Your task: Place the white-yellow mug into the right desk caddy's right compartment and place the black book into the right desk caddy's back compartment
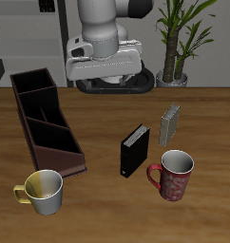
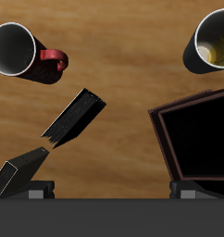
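While the hand point(image 1: 105, 74) hangs high above the table's point(image 1: 107, 114) back, its fingers point(image 2: 199, 188) show only as dark stubs in the wrist view; whether it is open or closed cannot be told, and it carries nothing.

Table: wood-grain brown, flat.

Caddy point(image 1: 46, 119): long dark maroon-brown tray, thin walls, slanted inner dividers forming cells, sloping to a low lip; all visible cells empty.

White-yellow mug point(image 1: 43, 191): glossy white cylinder, yellow handle and yellow inside, upright near the table's front edge, just beside the caddy's low end, outside it.

Black book point(image 1: 134, 150): small, thick, plain matte hardcover, standing upright mid-table, apart from the caddy.

Grey book point(image 1: 170, 124): thinner, speckled cover, upright, farther back than the black one.

Red mug point(image 1: 173, 175): dark red, mottled pattern, upright, near the black book, toward the front.

Plant point(image 1: 178, 38): green leaves, behind the table.
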{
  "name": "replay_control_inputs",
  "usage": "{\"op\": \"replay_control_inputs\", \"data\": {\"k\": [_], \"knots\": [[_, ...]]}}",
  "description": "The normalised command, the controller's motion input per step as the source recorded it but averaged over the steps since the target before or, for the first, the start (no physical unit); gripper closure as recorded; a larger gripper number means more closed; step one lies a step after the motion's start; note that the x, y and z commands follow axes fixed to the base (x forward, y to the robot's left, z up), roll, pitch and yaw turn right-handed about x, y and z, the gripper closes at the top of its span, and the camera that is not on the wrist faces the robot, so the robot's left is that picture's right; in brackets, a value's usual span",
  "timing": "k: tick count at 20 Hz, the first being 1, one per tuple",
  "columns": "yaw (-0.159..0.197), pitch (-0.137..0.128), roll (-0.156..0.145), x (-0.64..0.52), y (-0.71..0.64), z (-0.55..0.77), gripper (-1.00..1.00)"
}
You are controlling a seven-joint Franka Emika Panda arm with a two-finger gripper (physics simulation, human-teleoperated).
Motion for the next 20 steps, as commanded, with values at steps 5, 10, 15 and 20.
{"op": "replay_control_inputs", "data": {"k": [5, 10, 15, 20], "knots": [[0.032, -0.027, -0.080, 0.44, -0.46, -0.13, -1.00], [-0.002, -0.006, -0.026, 0.44, -0.24, -0.16, -1.00], [0.021, -0.001, 0.033, 0.24, -0.06, -0.08, -1.00], [0.072, -0.039, -0.007, 0.29, -0.21, 0.08, -1.00]]}}
